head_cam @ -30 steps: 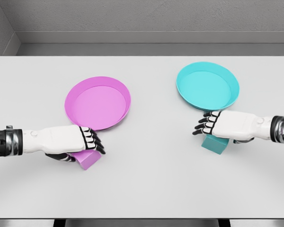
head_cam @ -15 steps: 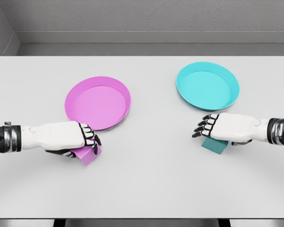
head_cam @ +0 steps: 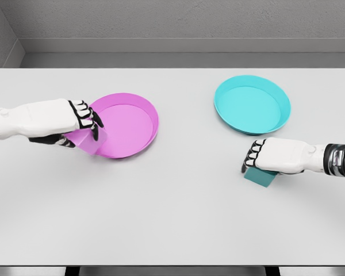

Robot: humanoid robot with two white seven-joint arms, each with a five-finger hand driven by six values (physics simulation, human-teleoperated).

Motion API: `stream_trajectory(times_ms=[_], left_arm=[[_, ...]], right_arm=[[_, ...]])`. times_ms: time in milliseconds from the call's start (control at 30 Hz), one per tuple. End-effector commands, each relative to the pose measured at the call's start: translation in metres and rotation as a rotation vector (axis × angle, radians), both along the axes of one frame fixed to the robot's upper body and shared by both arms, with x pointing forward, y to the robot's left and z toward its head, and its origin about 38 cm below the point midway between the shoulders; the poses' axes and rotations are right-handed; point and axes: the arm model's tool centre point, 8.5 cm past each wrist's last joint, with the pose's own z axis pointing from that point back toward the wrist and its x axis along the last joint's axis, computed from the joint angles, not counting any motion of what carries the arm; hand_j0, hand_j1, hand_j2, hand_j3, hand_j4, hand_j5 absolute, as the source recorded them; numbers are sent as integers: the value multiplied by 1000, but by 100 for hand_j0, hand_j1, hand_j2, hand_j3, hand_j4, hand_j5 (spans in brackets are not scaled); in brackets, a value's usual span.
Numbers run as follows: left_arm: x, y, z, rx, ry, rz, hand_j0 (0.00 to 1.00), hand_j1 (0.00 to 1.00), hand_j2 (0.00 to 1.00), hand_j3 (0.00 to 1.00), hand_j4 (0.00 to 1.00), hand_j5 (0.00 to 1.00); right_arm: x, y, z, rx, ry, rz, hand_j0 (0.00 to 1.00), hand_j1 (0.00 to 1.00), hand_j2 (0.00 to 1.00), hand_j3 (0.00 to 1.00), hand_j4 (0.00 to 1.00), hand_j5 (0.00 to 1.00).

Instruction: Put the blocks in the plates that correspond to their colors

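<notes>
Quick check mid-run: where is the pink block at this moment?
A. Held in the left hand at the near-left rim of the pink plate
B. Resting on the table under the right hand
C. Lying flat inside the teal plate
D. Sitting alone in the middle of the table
A: the small pink block sits gripped in the white left hand, overlapping the left rim of the round pink plate.

The left hand (head_cam: 75, 119) covers most of the pink block (head_cam: 86, 141), so only its lower corner shows, left of the middle of the frame. The right hand (head_cam: 270, 156) hides the top of the teal block (head_cam: 260, 176) at the right. Both arms run off the side edges. The bench (head_cam: 172, 218) is cut off at the bottom edge.
</notes>
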Motion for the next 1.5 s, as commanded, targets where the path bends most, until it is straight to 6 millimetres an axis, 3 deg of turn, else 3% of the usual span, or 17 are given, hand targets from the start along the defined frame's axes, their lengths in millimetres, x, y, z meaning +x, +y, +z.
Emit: stream_trajectory(times_ms=[0,33,167,400,433,500,567,800,967,1067,1167,1200,1233,1300,1367,1400,1467], left_arm=[[23,11,-13,-50,37,80,33,33,33,33,33,33],[40,15,-21,-56,51,122,33,33,33,33,33,33],[85,-35,-66,-20,169,106,33,33,33,33,33,33],[88,-57,-87,30,192,75,35,35,35,35,35,35],[88,-56,-88,31,193,78,40,40,40,40,40,40],[89,-55,-87,24,193,85,78,78,78,78,78,78],[90,-54,-87,19,195,87,98,98,98,98,98,98],[91,-50,-79,-2,188,96,100,100,100,100,100,100],[97,-47,-57,-47,168,103,100,100,100,100,100,100],[100,-47,-47,-95,171,107,100,100,100,100,100,100],[100,-32,-39,-109,170,136,100,100,100,100,100,100],[100,-32,-40,-108,171,138,100,100,100,100,100,100],[100,-31,-40,-108,171,141,100,100,100,100,100,100],[99,-22,-38,-101,168,154,100,100,100,100,100,100],[99,-20,-36,-118,172,159,100,100,100,100,100,100],[96,-7,-30,-123,170,178,100,100,100,100,100,100],[85,28,-18,-120,163,231,100,100,100,100,100,100]], right_arm=[[0,0,0,7,5,-2,59,59,59,59,59,59],[0,1,0,8,4,-2,59,59,59,59,59,59],[1,-1,2,13,4,-6,59,59,59,59,59,59],[12,-14,10,57,2,-62,56,56,56,56,56,56],[15,-14,11,69,-3,-73,56,56,56,56,56,56],[24,-23,10,86,-6,-116,56,56,56,56,56,56],[32,-24,16,97,-23,-128,56,56,56,56,56,56],[62,-16,26,167,-51,-164,56,56,56,56,56,56],[93,-52,67,260,-108,-283,56,56,56,56,56,56],[112,-42,75,311,-118,-293,56,56,56,56,56,56],[132,7,83,354,-120,-217,56,56,56,56,56,56],[138,17,86,354,-117,-203,65,65,65,65,65,65],[139,20,83,360,-108,-202,90,90,90,90,90,90],[144,-1,89,381,-119,-259,100,100,100,100,100,100],[145,-60,111,460,-181,-401,100,100,100,100,100,100],[138,-94,121,477,-213,-470,100,100,100,100,100,100],[125,-128,124,519,-245,-546,100,100,100,100,100,100]])
